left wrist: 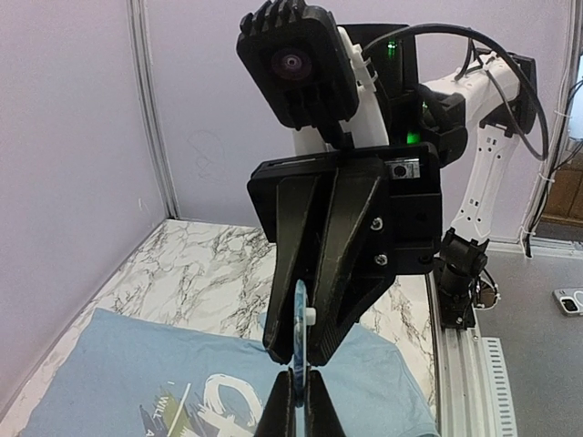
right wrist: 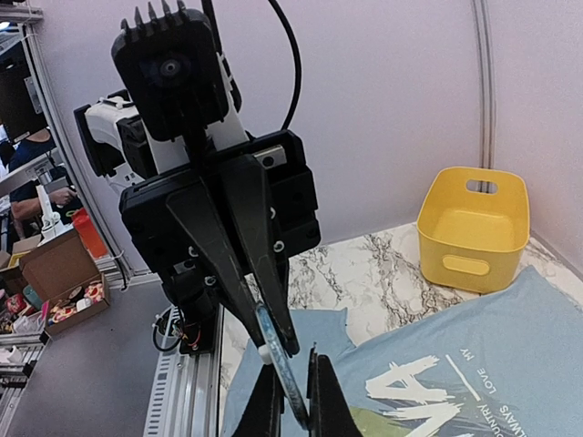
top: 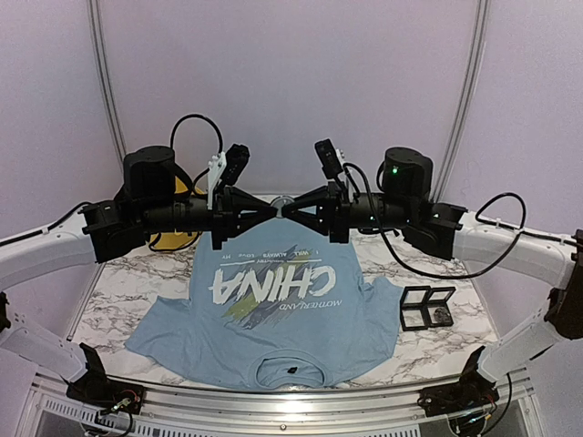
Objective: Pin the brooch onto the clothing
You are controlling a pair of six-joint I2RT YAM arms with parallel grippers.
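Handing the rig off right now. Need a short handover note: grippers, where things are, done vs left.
Left gripper: raised over the table, shut on the brooch.
Right gripper: tip to tip with the left, shut on the same brooch.
Brooch: in the air between both grippers, clear of the cloth.
T-shirt: flat on the marble table, print up. An open black box lies on the right side.
Done: brooch lifted.
Left: pin state unclear; lower it and pin it to the T-shirt.
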